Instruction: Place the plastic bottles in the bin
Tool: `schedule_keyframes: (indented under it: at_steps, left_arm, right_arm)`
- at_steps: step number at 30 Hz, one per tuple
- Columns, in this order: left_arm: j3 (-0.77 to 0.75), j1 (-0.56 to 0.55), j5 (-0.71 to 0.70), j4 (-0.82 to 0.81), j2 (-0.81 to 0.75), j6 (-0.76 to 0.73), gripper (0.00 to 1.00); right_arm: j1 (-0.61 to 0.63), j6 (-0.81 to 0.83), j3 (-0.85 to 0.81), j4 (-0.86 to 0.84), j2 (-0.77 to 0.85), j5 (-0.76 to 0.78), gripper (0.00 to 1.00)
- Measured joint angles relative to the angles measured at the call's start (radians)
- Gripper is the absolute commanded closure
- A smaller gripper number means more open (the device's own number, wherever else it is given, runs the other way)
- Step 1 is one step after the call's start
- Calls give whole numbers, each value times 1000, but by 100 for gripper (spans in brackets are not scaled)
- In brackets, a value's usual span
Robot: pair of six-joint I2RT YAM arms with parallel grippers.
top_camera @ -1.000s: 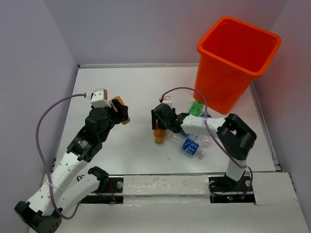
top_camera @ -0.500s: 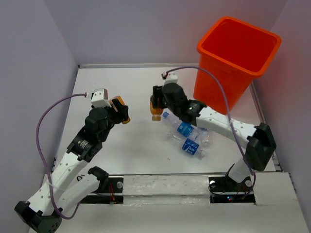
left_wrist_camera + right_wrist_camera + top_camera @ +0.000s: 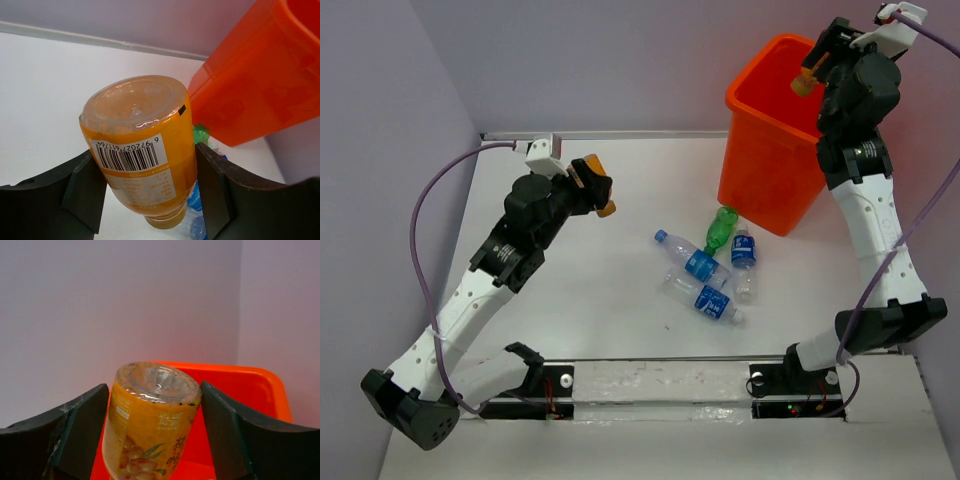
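My left gripper (image 3: pixel 592 190) is shut on an orange bottle (image 3: pixel 142 150) and holds it above the table's left middle, left of the orange bin (image 3: pixel 790 150). My right gripper (image 3: pixel 817 70) is shut on the second orange bottle (image 3: pixel 150 422) and holds it high over the bin's open top (image 3: pixel 240 390). On the table in front of the bin lie a green bottle (image 3: pixel 721 228) and three clear bottles with blue labels (image 3: pixel 700 266). The green bottle also shows past the left fingers in the left wrist view (image 3: pixel 201 134).
Purple walls close the table at the back and on both sides. The bin stands at the back right corner. A pale strip runs along the near edge by the arm bases (image 3: pixel 670 378).
My right arm has swung up and right, carrying its orange bottle from the table's middle to above the bin. My left arm has moved forward and right with its bottle.
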State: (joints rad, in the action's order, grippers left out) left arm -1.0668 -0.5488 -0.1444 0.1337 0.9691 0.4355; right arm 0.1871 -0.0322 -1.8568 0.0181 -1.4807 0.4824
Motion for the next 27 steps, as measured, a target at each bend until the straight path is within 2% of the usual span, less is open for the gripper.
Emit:
schedule_keyframes:
  at_steps: [5,9,11,12,15,16,17,20,22,27]
  left_arm:
    - [-194,-28,45,-34,159,16,50]
    - [-420,-79,51,-80,329,20,50]
    - [-544,-104,51,-115,417,19,50]
    - [-599,-116,51,-147,464,20,50]
    - [-787,-145,51,-169,605,27,50]
    - [-886,-155,51,-171,668,29,50]
    - [-937,-161,51,-182,710,32,50]
    - [-1149,-191,50,-223,885,41,50]
    - [-1238,-210,47,-264,973,47,50]
    - [-1349,-257,18,-400,1164,79,48]
  right_arm:
    - [-42,-3,8,111,-88,-39,0]
    - [-41,-40,91,175,-29,-120,5]
    - [-40,-86,183,190,74,-188,21]
    - [-40,-106,233,205,156,-220,38]
    - [-40,-193,402,154,402,-353,70]
    - [-40,-233,452,138,473,-392,92]
    - [-40,-275,517,107,555,-441,100]
    - [-41,-386,688,8,735,-573,100]
    - [-41,-449,801,-40,796,-658,100]
    - [-41,-523,1023,26,809,-803,100]
